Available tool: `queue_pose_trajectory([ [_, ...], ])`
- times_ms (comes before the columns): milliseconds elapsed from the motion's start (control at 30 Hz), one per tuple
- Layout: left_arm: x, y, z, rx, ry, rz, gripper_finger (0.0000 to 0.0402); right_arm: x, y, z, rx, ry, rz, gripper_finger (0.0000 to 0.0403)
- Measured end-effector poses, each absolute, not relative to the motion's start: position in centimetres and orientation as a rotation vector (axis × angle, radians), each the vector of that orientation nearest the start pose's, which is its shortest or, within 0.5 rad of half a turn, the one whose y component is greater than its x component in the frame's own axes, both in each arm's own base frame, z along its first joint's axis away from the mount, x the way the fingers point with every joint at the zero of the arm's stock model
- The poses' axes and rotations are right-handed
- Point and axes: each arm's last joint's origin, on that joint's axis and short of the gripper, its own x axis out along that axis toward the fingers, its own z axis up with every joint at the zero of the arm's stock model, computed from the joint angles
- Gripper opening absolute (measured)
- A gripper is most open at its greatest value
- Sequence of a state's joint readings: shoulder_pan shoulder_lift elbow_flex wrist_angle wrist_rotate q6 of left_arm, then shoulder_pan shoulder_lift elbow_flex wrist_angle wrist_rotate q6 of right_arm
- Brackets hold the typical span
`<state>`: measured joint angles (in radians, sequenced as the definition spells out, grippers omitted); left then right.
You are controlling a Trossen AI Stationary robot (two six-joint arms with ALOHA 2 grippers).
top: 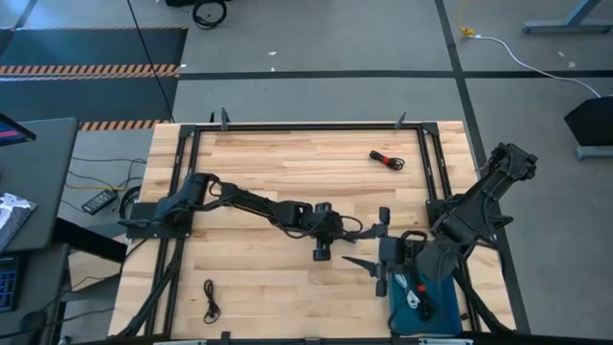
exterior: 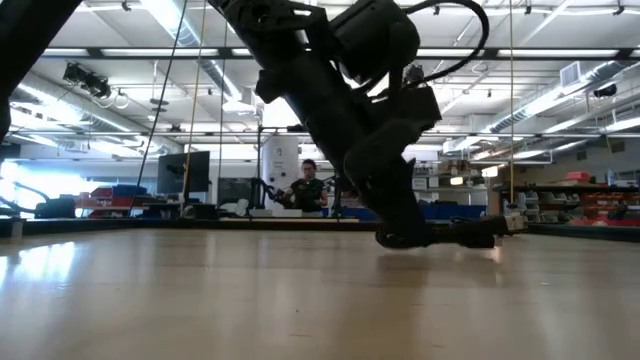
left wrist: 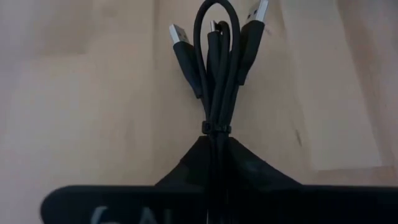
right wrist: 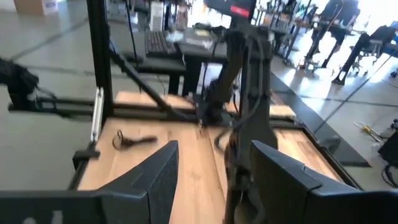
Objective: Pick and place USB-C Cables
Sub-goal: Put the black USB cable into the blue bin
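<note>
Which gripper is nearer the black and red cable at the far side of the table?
Right. The right gripper hangs open beside the blue tray; the black and red cable lies beyond it. The left gripper, on a black cable bundle, sits farther off.

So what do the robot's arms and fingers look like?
Both arms are dark, jointed and slim, with thin black cables looping along them. The left gripper is chunky and black. The right gripper has two flat, wedge-shaped black fingers. The left one shows pale lettering.
</note>
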<state>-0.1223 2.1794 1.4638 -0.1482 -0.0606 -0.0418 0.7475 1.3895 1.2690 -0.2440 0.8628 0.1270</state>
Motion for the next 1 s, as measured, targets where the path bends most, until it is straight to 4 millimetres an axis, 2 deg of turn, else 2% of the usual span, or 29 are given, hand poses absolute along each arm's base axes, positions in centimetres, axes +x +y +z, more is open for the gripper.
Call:
queue_pose_trajectory([
  [167, 44.5, -5.7, 16.8, 0.05, 0.83, -0.032, 0.0032, 23.0, 18.3, 34.5, -0.199, 0.38, -0.199, 0.0202],
  [333, 42.9, -6.2, 21.0, 0.122, 0.796, 0.028, 0.0036, 22.6, 17.9, 33.8, -0.213, 0.428, -0.257, 0.0202],
  [567, 40.3, -8.6, 26.0, 0.181, 0.7, 0.074, 0.0033, 22.5, 17.0, 32.7, -0.126, 0.581, -0.2, 0.0202],
  [833, 37.9, -12.0, 29.2, 0.273, 0.59, 0.131, 0.0036, 22.7, 16.6, 32.7, -0.129, 0.586, -0.223, 0.0202],
  [1000, 37.3, -13.0, 29.6, 0.313, 0.57, 0.156, 0.0037, 23.1, 15.9, 31.8, -0.133, 0.604, -0.246, 0.0202],
])
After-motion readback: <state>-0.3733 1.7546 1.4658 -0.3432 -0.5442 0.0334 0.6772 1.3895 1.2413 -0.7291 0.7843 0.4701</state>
